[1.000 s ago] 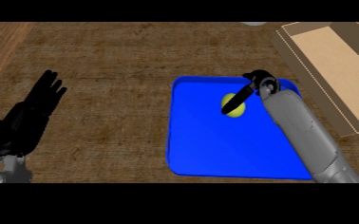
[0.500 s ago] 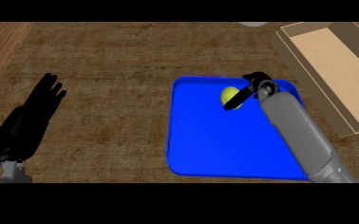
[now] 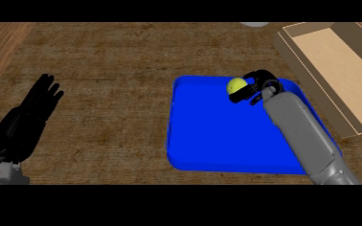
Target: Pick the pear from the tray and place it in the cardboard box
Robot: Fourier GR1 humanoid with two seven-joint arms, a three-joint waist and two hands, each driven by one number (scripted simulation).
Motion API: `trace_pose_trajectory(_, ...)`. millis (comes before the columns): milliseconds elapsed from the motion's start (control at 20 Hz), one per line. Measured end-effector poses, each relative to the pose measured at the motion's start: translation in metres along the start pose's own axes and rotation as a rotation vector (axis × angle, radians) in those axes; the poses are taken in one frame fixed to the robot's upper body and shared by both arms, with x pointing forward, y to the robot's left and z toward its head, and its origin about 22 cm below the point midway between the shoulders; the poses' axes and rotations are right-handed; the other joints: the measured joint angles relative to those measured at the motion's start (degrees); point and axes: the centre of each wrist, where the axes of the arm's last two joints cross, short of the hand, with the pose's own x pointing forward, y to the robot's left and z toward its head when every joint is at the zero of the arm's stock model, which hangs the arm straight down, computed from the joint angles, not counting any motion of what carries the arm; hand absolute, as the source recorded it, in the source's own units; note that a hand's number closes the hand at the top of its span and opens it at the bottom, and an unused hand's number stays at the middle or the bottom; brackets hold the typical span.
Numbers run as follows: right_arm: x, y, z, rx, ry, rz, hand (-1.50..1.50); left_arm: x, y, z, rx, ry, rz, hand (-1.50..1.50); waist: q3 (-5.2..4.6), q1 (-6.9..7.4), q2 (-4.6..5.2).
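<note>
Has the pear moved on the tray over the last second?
Yes. Measured against the blue tray, the pear has shifted up the view, toward the tray's far rim, with the right hand curled round it.

The pear (image 3: 235,84) is yellow-green, the tray (image 3: 212,139) plain bright blue, the counter (image 3: 113,62) streaky brown wood grain, the cardboard box (image 3: 326,60) pale tan. The left hand (image 3: 32,117) and right hand (image 3: 259,78) are black, the right forearm (image 3: 304,131) grey.

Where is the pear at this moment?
In the head view, the pear is at the far edge of the blue tray, with the right hand curled round it; the cardboard box lies to its right.
</note>
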Motion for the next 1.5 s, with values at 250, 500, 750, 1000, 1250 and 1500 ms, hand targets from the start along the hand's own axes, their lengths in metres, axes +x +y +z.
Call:
trace_pose_trajectory(250, 0.002, -0.021, 0.002, -0.129, -0.115, 0.18, 1.5, 0.001, -0.004, -0.002, -0.011, -0.002, -0.004, 0.0, 0.3, 0.72, 0.69)
trace_pose_trajectory(500, 0.002, -0.04, -0.004, -0.28, -0.246, 0.366, 1.5, 0.0, -0.014, -0.006, -0.034, -0.003, -0.004, 0.0, 0.52, 1.59, 1.29)
trace_pose_trajectory(750, 0.007, -0.058, -0.01, -0.425, -0.303, 0.436, 1.5, 0.0, -0.015, -0.003, -0.033, -0.001, -0.001, 0.0, 0.57, 1.44, 1.21)
trace_pose_trajectory(1000, 0.039, -0.069, 0.017, -0.554, -0.4, 0.45, 1.5, -0.002, -0.009, -0.006, -0.016, 0.003, -0.004, 0.0, 0.54, 0.46, 0.84)
trace_pose_trajectory(1250, 0.068, -0.08, 0.059, -0.711, -0.493, 0.419, 1.5, 0.0, -0.008, -0.004, 0.0, 0.008, -0.002, 0.0, 0.52, -0.17, 0.51)
trace_pose_trajectory(1500, 0.086, -0.108, 0.105, -0.895, -0.504, 0.329, 1.5, -0.002, 0.001, -0.003, 0.004, 0.013, 0.001, 0.0, 0.5, -0.51, 0.38)
